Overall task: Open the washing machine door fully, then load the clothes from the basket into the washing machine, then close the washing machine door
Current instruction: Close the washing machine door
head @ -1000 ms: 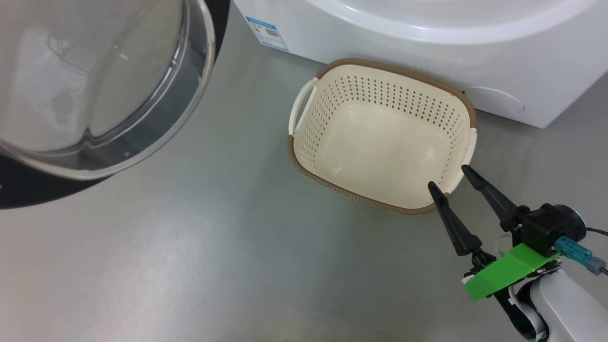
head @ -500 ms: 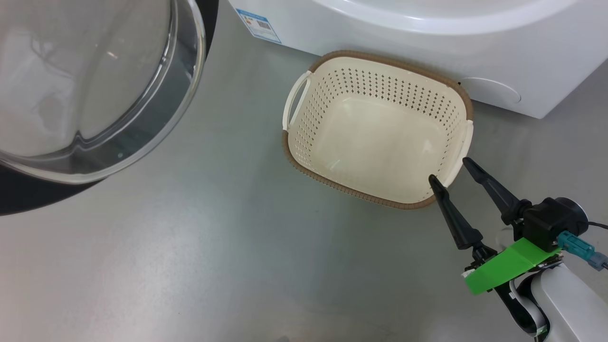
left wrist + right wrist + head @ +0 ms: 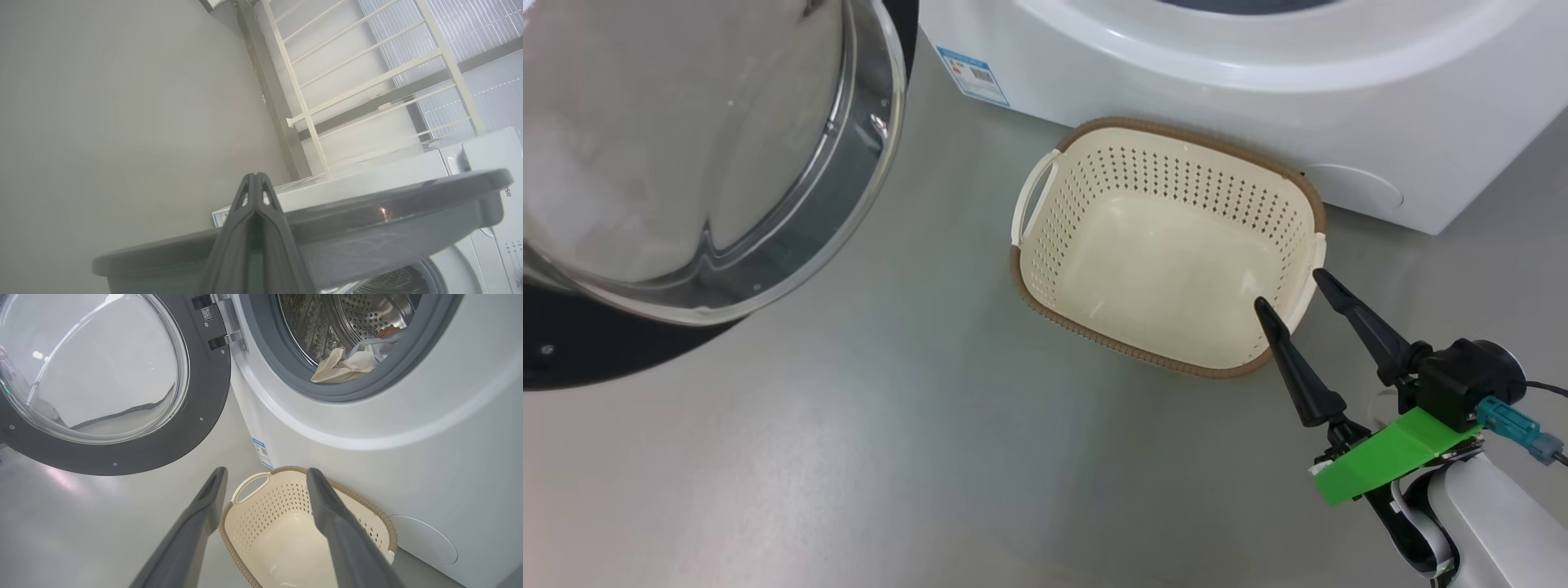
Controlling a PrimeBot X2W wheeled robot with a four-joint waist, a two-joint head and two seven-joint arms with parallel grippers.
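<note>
1. The grey floor [image 3: 890, 457] carries the machine and the basket.
2. The washing machine [image 3: 1225, 106] stands along the floor's far edge in the head view. In the right wrist view its steel drum [image 3: 359, 314] lies open behind the grey gasket [image 3: 286, 363].
3. The washing machine door [image 3: 572, 359] hangs swung out at the machine's left side, hinged beside the opening, with its glass bulge [image 3: 686, 147] towards the head camera.
4. The basket [image 3: 1176, 363] sits on the floor just beside the machine's front, under the opening, with its perforated walls and smooth bottom in plain sight.
5. The clothes [image 3: 347, 365] lie inside the drum at its lower lip, a pale fold draped on the gasket.
6. The right gripper [image 3: 1290, 289] holds nothing. Its fingers are spread wide, with the tips on either side of the basket's right handle. Whether they touch it cannot be told.
7. The left gripper [image 3: 255, 177] has its fingers pressed together, empty, in front of the door's grey edge.
8. A blue label sticker [image 3: 972, 75] sits at the machine's lower left front corner.
</note>
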